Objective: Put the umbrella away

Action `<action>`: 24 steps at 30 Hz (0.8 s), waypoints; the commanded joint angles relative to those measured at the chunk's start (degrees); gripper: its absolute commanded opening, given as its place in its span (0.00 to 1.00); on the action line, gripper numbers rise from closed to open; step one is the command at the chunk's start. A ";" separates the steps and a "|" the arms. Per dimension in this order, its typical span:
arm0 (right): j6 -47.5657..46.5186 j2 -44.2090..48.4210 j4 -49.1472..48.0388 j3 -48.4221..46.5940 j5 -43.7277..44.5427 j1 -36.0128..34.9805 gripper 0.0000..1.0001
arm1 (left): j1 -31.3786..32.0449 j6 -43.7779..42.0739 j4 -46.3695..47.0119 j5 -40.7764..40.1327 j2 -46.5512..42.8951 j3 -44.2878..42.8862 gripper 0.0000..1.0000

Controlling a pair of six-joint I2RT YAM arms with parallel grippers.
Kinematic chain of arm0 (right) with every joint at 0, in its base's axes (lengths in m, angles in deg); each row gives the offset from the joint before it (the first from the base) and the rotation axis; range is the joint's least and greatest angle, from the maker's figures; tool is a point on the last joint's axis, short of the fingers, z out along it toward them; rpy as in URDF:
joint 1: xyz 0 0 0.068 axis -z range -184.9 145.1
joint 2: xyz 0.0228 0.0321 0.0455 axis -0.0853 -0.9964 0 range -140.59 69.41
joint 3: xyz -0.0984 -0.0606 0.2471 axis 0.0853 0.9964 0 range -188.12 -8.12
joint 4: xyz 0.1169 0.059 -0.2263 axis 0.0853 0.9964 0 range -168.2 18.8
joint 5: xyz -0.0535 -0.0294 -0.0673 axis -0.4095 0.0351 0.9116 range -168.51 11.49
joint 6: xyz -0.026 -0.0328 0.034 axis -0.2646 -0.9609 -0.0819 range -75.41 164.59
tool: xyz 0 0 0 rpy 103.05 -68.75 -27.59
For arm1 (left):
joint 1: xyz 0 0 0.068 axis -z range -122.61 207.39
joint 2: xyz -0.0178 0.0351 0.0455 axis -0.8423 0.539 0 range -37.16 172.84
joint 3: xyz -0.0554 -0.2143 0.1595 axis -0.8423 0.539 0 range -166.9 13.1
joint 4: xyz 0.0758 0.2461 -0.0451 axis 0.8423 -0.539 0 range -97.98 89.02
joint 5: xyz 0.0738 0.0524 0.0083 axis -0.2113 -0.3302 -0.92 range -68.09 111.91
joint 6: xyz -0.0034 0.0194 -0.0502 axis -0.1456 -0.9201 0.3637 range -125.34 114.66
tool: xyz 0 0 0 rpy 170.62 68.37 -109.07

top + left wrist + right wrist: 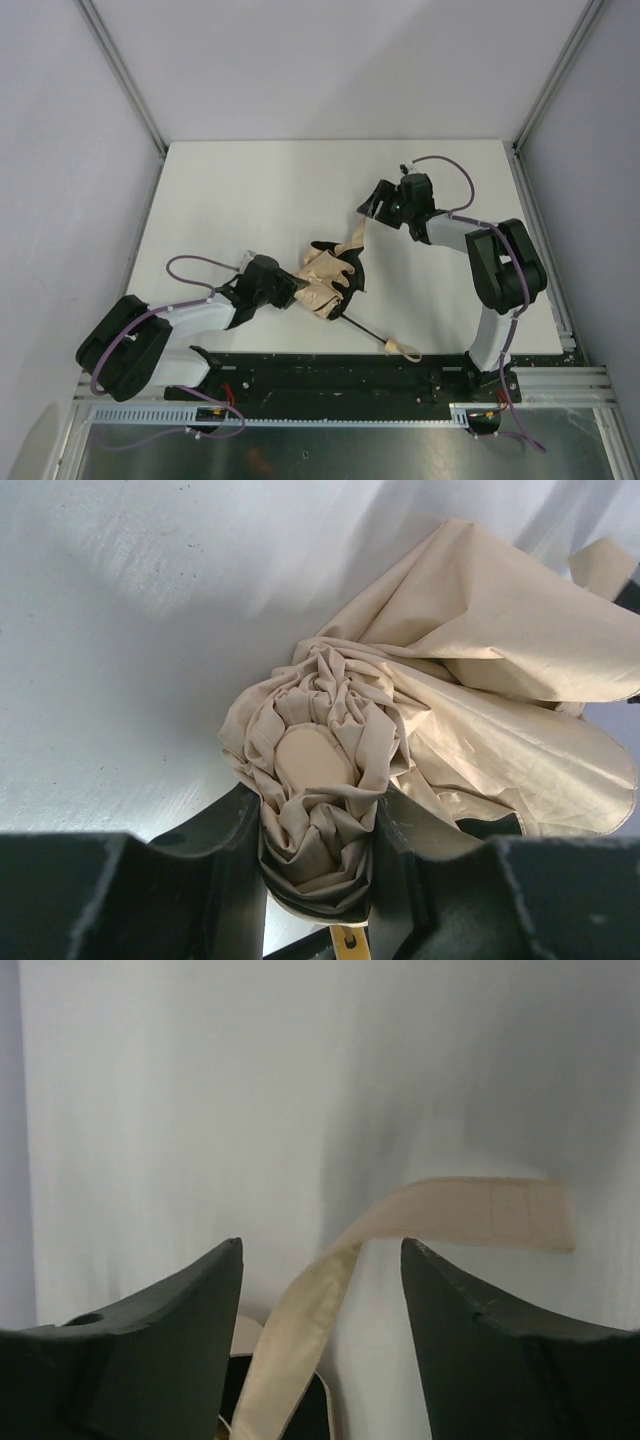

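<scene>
The left end effector [318, 830] grips the umbrella [450, 670] at its bunched beige crown, one finger on each side. Loose fabric spreads rightward over the white bench [120, 630].

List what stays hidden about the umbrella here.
- Left wrist view: bunched fabric of the umbrella hides its ribs inside the left gripper.
- Right wrist view: the bottom edge cuts off the strap inside the right gripper.
- Top view: the handle is too small for detail.
</scene>
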 commanded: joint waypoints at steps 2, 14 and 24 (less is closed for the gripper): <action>-9.64 4.83 15.96 -2.72 -5.72 0.79 0.81 | 0.68 -2.60 -6.52 -1.65 -0.10 1.22 0.00; -35.36 33.69 21.40 11.94 11.76 -19.31 0.91 | 0.68 -0.73 -14.46 -1.13 1.47 -1.81 0.00; -50.80 24.83 8.13 15.81 25.16 -45.77 0.88 | 0.40 -1.07 -18.61 -0.42 3.42 -4.64 0.00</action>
